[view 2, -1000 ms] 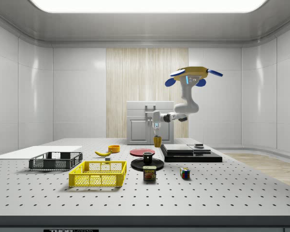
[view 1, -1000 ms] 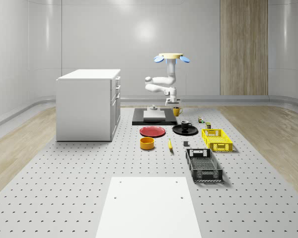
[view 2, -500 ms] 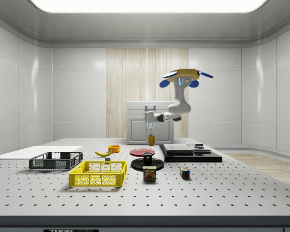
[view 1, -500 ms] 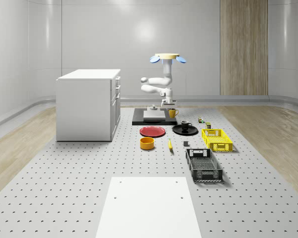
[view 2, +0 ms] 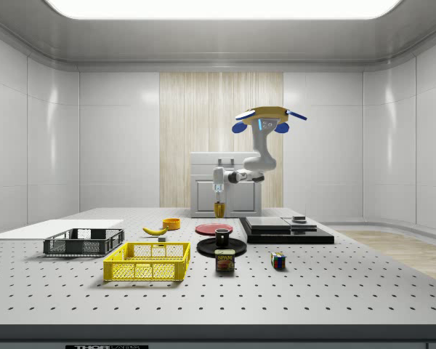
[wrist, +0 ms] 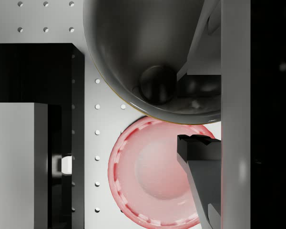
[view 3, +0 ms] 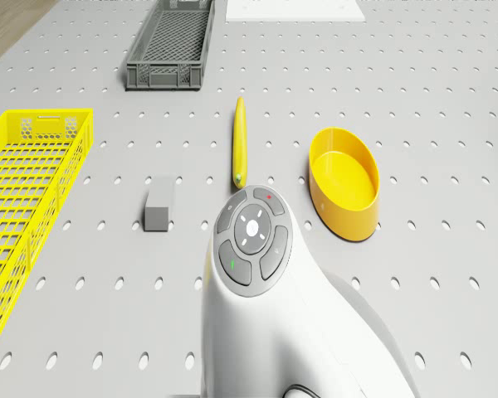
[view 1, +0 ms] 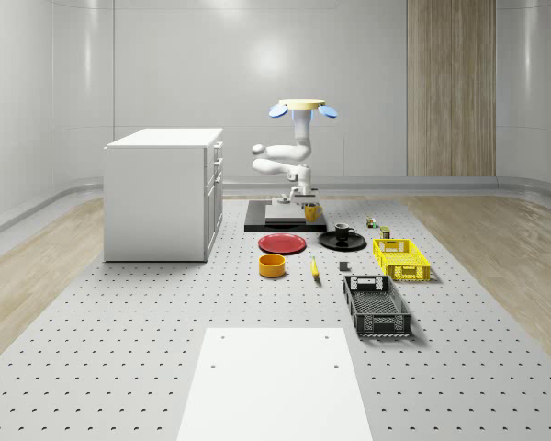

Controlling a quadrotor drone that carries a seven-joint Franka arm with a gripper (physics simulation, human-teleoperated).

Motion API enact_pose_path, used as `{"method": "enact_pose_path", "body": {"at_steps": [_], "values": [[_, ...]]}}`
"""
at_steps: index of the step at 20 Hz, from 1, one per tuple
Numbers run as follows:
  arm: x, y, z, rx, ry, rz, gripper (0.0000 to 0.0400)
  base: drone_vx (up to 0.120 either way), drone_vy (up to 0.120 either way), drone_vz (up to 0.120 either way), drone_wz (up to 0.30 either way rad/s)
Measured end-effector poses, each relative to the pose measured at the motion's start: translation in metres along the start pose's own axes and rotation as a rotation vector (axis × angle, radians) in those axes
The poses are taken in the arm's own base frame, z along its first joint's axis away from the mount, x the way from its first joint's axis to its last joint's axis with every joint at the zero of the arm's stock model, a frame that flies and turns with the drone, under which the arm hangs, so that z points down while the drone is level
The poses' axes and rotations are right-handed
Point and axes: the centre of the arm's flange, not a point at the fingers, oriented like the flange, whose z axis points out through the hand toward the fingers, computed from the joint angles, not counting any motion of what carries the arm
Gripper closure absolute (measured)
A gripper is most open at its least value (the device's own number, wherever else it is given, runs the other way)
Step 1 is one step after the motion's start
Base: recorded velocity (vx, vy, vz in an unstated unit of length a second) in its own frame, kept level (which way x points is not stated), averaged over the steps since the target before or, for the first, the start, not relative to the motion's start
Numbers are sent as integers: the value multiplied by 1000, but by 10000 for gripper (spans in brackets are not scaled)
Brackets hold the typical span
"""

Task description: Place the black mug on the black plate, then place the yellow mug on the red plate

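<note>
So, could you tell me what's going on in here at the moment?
The drone is hovering above the table, carrying the yellow mug in its gripper. The black mug already sits on the black plate, so the first step looks done. The wrist view shows the held mug above the table with the red plate below it, so the mug is on its way there but not yet set down.

Bare table [view 1: 165,303] surrounds the red plate [view 1: 283,243]; the black platform [view 1: 257,223] lies just behind it.
</note>
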Motion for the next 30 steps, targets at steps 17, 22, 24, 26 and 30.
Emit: {"method": "enact_pose_path", "body": {"at_steps": [17,22,24,26,30], "values": [[0,0,0,0,0,0,290,2,-120,0,0],[6,6,0,0,0,-10,288,0,0,0,0],[11,11,0,0,1,-9,285,0,0,0,0],[17,17,0,-1,1,-10,284,0,0,0,0],[31,31,1,0,1,-31,279,0,0,0,0]]}}
